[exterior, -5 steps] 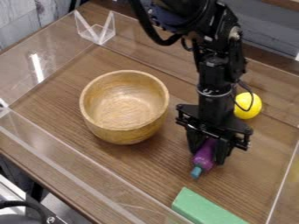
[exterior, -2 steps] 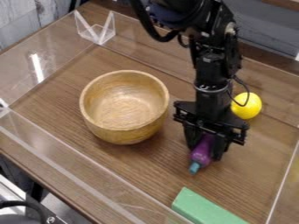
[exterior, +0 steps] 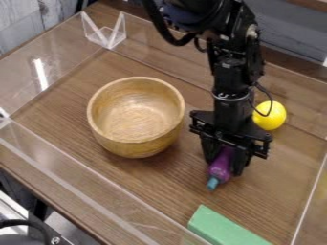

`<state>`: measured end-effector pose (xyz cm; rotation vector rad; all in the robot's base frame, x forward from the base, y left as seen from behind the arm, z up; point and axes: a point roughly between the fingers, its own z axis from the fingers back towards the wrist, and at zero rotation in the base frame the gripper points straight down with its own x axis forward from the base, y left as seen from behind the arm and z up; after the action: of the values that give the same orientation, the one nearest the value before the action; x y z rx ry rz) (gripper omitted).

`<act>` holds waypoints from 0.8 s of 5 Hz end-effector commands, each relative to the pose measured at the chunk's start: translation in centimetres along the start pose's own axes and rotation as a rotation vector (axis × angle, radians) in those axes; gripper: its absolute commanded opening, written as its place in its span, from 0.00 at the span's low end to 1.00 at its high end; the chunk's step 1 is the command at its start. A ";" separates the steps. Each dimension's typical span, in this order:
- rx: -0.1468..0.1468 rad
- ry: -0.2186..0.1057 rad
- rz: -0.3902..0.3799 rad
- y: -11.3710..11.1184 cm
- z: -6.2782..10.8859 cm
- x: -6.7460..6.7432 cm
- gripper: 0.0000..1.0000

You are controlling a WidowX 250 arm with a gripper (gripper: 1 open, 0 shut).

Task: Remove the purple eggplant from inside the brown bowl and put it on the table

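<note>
The purple eggplant [exterior: 223, 170] lies on the table [exterior: 141, 196] to the right of the brown bowl [exterior: 137, 116], its bluish-green stem tip pointing toward the front. My gripper [exterior: 228, 158] points straight down over the eggplant's upper end, with its fingers shut on it. The bowl is upright and shows nothing inside. The black arm rises from the gripper toward the top of the view.
A round yellow lemon [exterior: 270, 116] sits just right of the arm. A flat green block [exterior: 235, 228] lies at the front right. Clear acrylic walls [exterior: 52, 62] edge the table, with a small clear stand [exterior: 105, 31] at the back left.
The arm and gripper shifted very slightly left between the oldest frame and now; the eggplant stays on the table in the grip.
</note>
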<state>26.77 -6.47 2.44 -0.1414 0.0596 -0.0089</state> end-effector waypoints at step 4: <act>-0.005 -0.020 0.019 0.4 1.0 0.5 0.00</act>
<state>26.53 -6.22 2.42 -0.1410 0.0791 0.0021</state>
